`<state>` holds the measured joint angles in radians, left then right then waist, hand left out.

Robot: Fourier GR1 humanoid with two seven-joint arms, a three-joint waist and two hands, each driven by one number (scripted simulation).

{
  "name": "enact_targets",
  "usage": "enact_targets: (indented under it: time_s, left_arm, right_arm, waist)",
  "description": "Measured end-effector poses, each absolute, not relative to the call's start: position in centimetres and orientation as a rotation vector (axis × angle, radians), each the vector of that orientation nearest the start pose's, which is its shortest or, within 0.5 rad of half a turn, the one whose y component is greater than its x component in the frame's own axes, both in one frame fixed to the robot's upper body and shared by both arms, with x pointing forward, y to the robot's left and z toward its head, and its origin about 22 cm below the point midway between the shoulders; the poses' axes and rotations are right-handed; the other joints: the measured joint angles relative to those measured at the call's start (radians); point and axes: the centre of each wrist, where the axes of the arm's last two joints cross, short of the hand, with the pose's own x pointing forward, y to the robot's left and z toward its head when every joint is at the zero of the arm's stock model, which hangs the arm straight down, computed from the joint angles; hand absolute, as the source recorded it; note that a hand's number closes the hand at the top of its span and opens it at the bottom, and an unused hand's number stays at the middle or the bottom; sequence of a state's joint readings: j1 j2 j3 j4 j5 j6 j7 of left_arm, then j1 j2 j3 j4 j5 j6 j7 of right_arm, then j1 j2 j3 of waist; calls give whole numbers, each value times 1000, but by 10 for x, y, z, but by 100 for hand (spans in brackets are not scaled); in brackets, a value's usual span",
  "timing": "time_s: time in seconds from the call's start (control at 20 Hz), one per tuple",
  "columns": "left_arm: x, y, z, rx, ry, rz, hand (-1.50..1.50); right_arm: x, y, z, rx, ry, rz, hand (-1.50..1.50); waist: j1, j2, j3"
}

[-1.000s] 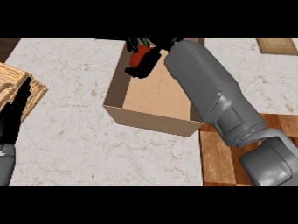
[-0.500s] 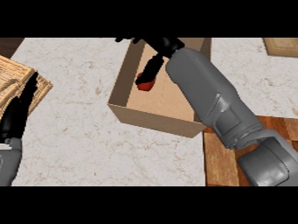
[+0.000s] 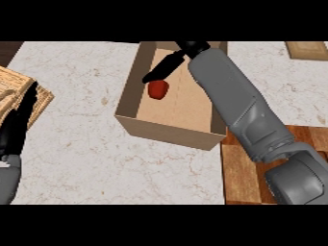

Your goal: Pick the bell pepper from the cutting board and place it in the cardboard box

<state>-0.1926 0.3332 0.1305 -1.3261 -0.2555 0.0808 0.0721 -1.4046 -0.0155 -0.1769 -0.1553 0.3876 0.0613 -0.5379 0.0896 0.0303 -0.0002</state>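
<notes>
red bell pepper (image 3: 157, 89) inside open brown cardboard box (image 3: 168, 129) | black right hand (image 3: 165, 67) over box, fingers straight, tips just above pepper, not pinching it | left hand (image 3: 17, 127) left of box, fingers straight

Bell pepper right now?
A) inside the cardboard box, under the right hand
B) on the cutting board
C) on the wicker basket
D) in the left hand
A: the red bell pepper lies within the walls of the cardboard box, just below the straight fingers of the right hand; the cutting board has no pepper on the part that shows.
</notes>
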Motion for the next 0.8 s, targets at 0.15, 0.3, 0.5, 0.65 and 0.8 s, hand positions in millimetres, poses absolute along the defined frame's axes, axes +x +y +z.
enact_targets:
  time_s: [0.15, 0.3, 0.5, 0.65, 0.8]
  left_arm:
    - [286, 336, 26, 598, -1419, -264, 0]
    - [287, 334, 26, 599, -1421, -262, 0]
    - [285, 335, 24, 598, -1426, -265, 0]
    - [285, 335, 25, 597, -1432, -268, 0]
    - [289, 330, 28, 599, -1440, -270, 0]
  right_arm:
    - [468, -80, 153, 169, -1936, 773, -150]
    - [475, -104, 162, 208, -1941, 702, -150]
    - [482, -150, 173, 193, -1931, 635, -150]
    - [484, -191, 176, 165, -1929, 601, -150]
    - [483, -226, 179, 130, -1925, 594, -150]
  waist:
    - [-9, -1, 0]
    - [-11, 2, 0]
    - [-6, 6, 0]
    - [-4, 10, 1]
    - [-1, 15, 2]
